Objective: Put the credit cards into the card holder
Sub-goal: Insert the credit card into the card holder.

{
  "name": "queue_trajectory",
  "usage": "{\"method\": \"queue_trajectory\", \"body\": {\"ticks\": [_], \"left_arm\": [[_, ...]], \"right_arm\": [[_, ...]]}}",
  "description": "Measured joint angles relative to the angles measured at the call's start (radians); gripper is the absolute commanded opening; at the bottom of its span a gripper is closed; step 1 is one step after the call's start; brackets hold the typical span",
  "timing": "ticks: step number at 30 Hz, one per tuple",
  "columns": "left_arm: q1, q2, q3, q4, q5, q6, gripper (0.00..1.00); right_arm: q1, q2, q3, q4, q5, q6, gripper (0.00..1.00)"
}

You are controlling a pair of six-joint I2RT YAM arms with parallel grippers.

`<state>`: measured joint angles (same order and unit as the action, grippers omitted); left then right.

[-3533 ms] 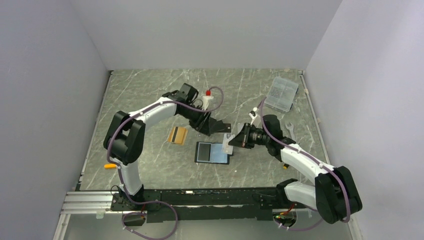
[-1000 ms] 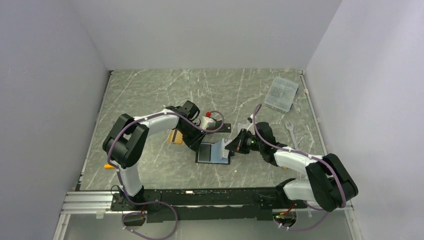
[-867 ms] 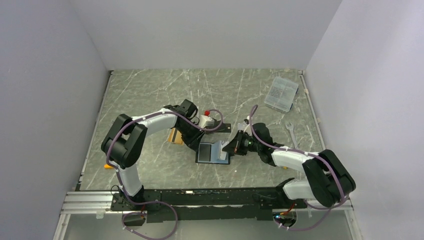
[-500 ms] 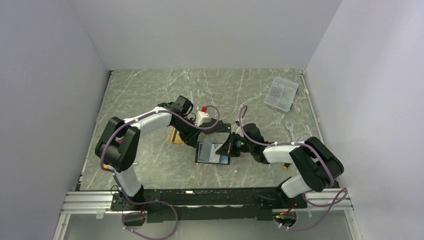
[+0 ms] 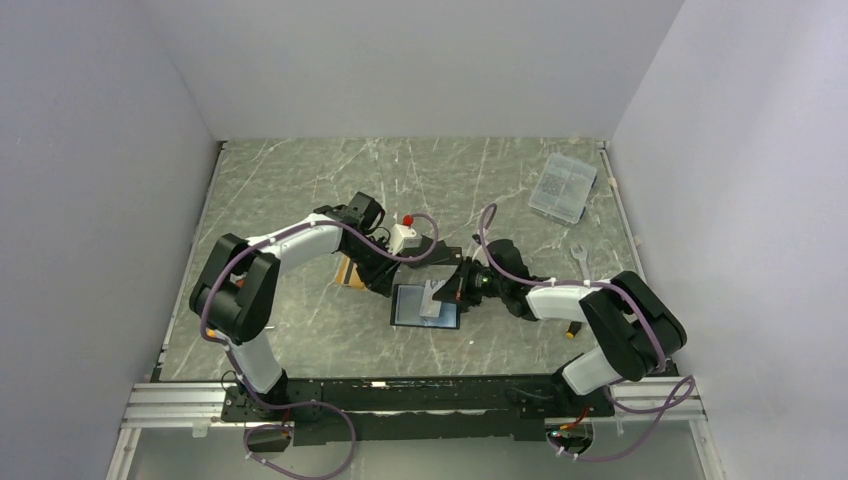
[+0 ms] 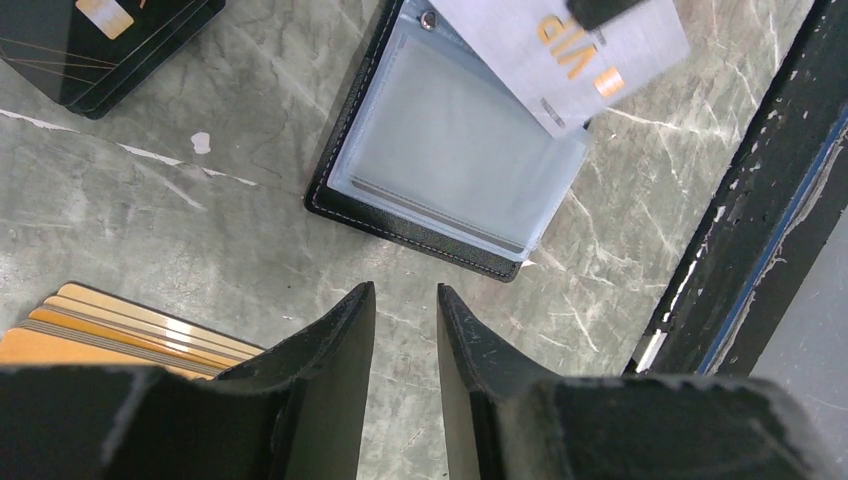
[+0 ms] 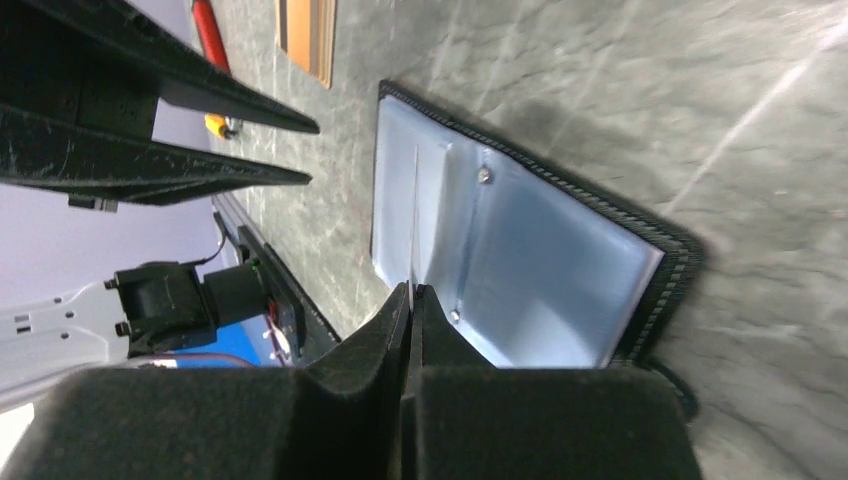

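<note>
The card holder [image 5: 410,306] lies open on the table, its light blue lining facing up [image 6: 440,170] [image 7: 540,250]. My right gripper [image 5: 456,294] [image 7: 411,288] is shut on a silver-grey credit card [image 6: 570,50] [image 7: 413,220]. The card is held on edge over the holder's right half, its lower edge at the lining. My left gripper [image 5: 385,283] [image 6: 405,295] hovers just left of the holder, open, with nothing between its fingers. An orange-gold card [image 5: 352,271] [image 6: 110,330] lies beside it. Two black cards [image 5: 446,252] [image 6: 110,40] lie stacked behind the holder.
A clear plastic box [image 5: 562,187] sits at the back right, with a wrench [image 5: 580,262] nearer the middle right. An orange-handled screwdriver [image 5: 220,332] lies at the left front. The black rail [image 6: 760,200] runs along the table's near edge.
My right gripper has carried the silver-grey card leftward and down onto the open card holder. The left gripper has shifted slightly left and stays open.
</note>
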<state>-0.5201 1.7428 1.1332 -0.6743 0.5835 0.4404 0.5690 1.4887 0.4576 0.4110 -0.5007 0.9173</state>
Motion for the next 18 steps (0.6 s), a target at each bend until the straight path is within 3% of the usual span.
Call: {"method": "queue_trajectory", "body": {"ticks": [18], "left_arm": [[-0.064, -0.005, -0.062, 0.046, -0.026, -0.021, 0.29]], "right_arm": [[-0.057, 0.012, -0.045, 0.046, -0.007, -0.006, 0.0]]}}
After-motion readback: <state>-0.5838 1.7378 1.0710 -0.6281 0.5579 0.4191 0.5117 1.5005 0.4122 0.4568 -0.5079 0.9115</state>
